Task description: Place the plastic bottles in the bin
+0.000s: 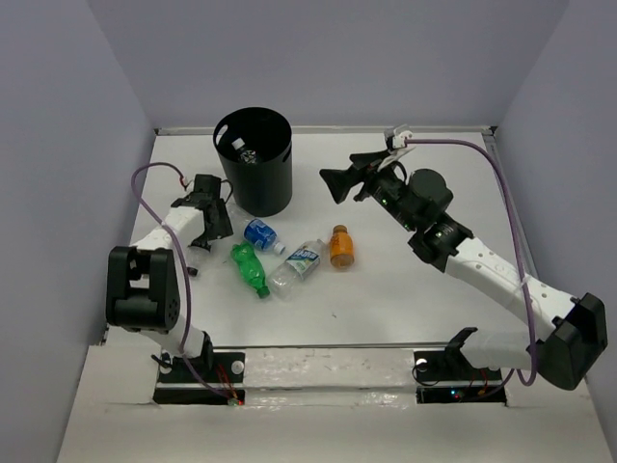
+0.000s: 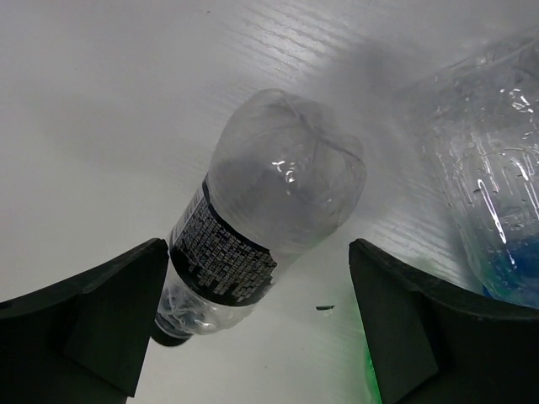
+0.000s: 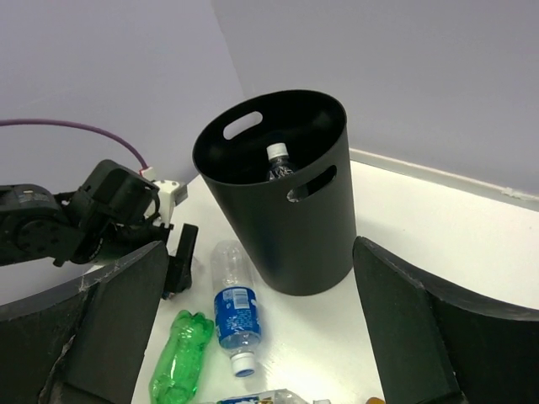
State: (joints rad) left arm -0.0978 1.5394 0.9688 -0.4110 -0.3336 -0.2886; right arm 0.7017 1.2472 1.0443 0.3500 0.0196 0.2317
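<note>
The black bin [image 1: 258, 174] stands at the back left, with a bottle [image 3: 278, 160] inside it. My left gripper [image 1: 208, 228] is open, low over the table left of the bin. It straddles a clear bottle with a black label [image 2: 261, 219] lying between its jaws. A blue-labelled bottle [image 1: 260, 234], a green bottle [image 1: 249, 268], a white-blue labelled clear bottle [image 1: 297, 264] and a short orange bottle [image 1: 341, 247] lie in front of the bin. My right gripper [image 1: 329, 185] is open and empty, raised to the right of the bin.
The white table meets grey walls at the back and both sides. In the right wrist view the bin [image 3: 278, 210] is straight ahead, with the blue-labelled bottle [image 3: 234, 307] and green bottle [image 3: 178, 358] below it and the left gripper [image 3: 126, 219] at left.
</note>
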